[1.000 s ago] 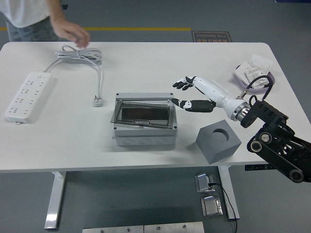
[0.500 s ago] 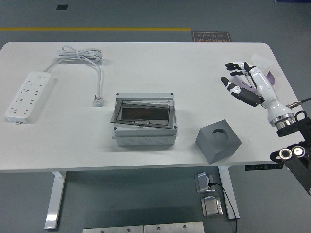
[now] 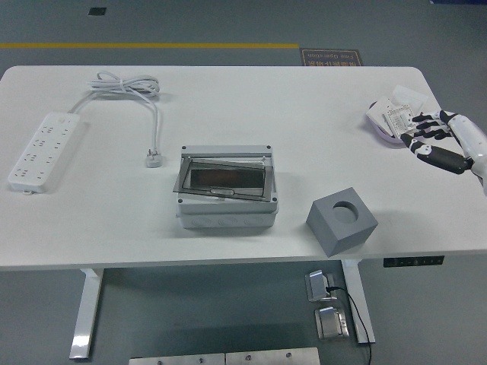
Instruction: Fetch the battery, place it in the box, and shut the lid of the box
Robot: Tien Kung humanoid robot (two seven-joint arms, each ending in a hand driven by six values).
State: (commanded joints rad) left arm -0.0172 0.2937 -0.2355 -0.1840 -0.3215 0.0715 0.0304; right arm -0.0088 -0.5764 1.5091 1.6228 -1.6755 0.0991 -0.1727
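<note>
Box: the grey box [image 3: 226,192] sits at the counter's [image 3: 251,99] centre, its dark clear lid [image 3: 225,182] lying askew on top.
Contents: cannot tell through the lid.
Block: a grey block [image 3: 342,220] with a round hole stands at the box's 4 o'clock.
Right hand: the right hand [image 3: 441,142] is at the counter's 3 o'clock edge, fingers [image 3: 423,134] spread and holding nothing, well apart from the box.
Battery: not identifiable.

A white power strip [image 3: 43,150] is seen at nine o'clock on the tabletop [image 3: 251,99], its coiled cable [image 3: 125,85] at eleven, a grey cube with a round hole [image 3: 342,220] at four.
</note>
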